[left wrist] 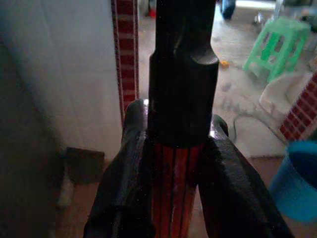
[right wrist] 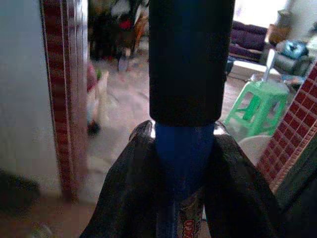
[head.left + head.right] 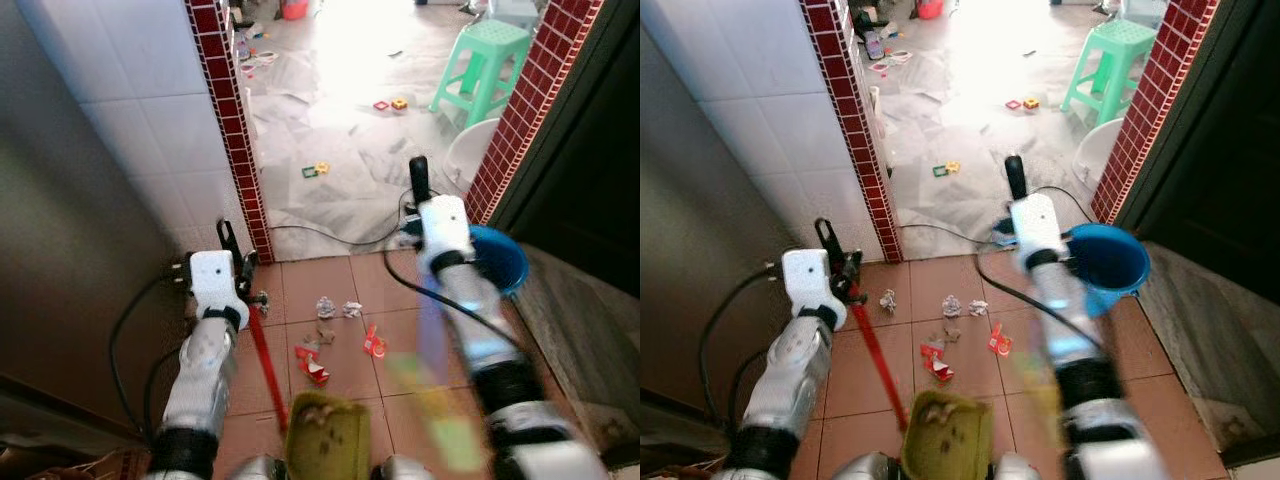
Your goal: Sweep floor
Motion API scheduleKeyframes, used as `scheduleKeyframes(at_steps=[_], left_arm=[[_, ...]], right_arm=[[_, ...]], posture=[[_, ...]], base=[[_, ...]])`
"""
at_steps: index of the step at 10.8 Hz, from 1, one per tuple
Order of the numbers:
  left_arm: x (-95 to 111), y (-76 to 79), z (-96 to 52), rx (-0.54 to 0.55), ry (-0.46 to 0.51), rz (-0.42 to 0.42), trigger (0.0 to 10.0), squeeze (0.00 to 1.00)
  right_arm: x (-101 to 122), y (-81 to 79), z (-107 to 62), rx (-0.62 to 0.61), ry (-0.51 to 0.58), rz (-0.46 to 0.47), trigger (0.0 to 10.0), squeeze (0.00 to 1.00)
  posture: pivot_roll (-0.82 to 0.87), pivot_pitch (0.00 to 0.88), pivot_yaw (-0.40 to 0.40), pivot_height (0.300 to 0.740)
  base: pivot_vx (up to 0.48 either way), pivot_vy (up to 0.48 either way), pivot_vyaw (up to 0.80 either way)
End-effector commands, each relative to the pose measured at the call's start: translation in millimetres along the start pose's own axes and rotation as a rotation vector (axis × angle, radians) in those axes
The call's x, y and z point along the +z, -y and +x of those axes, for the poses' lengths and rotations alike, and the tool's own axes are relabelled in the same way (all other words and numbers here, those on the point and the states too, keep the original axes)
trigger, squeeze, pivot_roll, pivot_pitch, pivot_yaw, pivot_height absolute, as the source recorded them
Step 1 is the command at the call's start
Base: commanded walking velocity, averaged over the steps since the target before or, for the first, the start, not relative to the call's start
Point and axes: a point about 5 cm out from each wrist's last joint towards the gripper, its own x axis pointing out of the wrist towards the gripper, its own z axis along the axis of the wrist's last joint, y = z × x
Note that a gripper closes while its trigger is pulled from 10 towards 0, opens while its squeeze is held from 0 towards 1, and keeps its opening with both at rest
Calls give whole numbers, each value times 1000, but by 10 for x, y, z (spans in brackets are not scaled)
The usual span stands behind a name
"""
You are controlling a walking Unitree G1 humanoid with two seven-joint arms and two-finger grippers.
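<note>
Tile floor (image 3: 345, 380) w/ paper scraps (image 3: 337, 308), red wrappers (image 3: 312, 365), blue bucket (image 3: 500, 262).

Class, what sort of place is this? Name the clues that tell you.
Probably a tiled home entrance or porch: terracotta floor tiles, red-tiled doorway pillars, a green plastic stool and a blue bucket.

We see a red dustpan handle (image 3: 268, 372) slanting down across the brown floor tiles (image 3: 340, 290). A blue stick with a black top (image 2: 190, 74) stands up straight. Small bits of white and red trash (image 3: 335, 330) lie scattered on the tiles.
</note>
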Motion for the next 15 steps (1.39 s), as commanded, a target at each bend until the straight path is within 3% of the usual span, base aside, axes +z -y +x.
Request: scheduleKeyframes(at_steps=[1,2,3,6,9,15], left_arm=[[287,2,9,10,152,2,10000,0],[303,-53,-57,65,168,-19,10000,0],[301,-111,-79,103,172,-21,10000,0],[421,-67,-10,64,196,-13,10000,0],[373,3,-28,57,175,-35,10000,0],[376,22,-4,69,164,-45,10000,0]], right_arm=[[238,44,37,-52,111,26,10000,0],[337,75,8,-97,172,59,10000,0],[267,122,-24,-114,144,93,10000,0],[252,215,-53,-136,130,76,10000,0],[244,235,-85,-154,130,76,10000,0],[239,257,-50,-151,114,55,10000,0]], posture=[[-119,0,74,740],[-110,0,63,740],[-107,0,60,740],[-105,0,67,740],[-110,0,72,740],[-108,0,63,740]], base=[[0,0,0],[0,0,0],[0,0,0],[0,0,0],[0,0,-800],[0,-255,0]])
